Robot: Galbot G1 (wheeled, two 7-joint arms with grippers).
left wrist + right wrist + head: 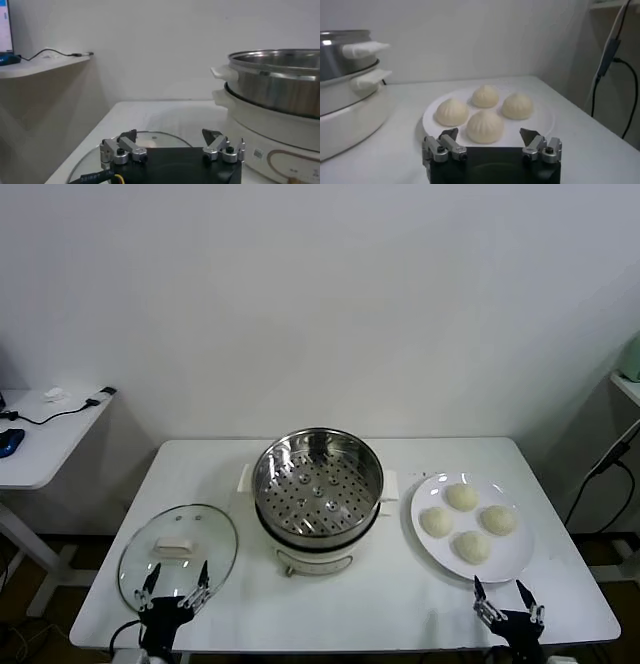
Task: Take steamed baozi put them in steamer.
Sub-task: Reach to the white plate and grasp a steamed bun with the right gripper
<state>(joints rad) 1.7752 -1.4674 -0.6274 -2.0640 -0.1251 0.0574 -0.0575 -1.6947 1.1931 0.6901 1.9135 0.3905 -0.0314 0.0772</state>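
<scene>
Several cream-white steamed baozi (461,496) lie on a flat white plate (513,556) at the table's right. The steamer (318,484), a shiny steel pot with an empty perforated tray on a white base, stands mid-table. My right gripper (508,602) hovers open at the front edge just short of the plate; in its wrist view the nearest baozi (485,126) sits beyond the right gripper (489,134), apart from it. My left gripper (175,589) stands open and empty at the front left over the near rim of a glass lid (178,549).
The glass lid (150,140) with its white handle lies flat, left of the steamer (280,85). A white side table (40,434) with cables stands further left. A black cable (600,474) hangs off the right.
</scene>
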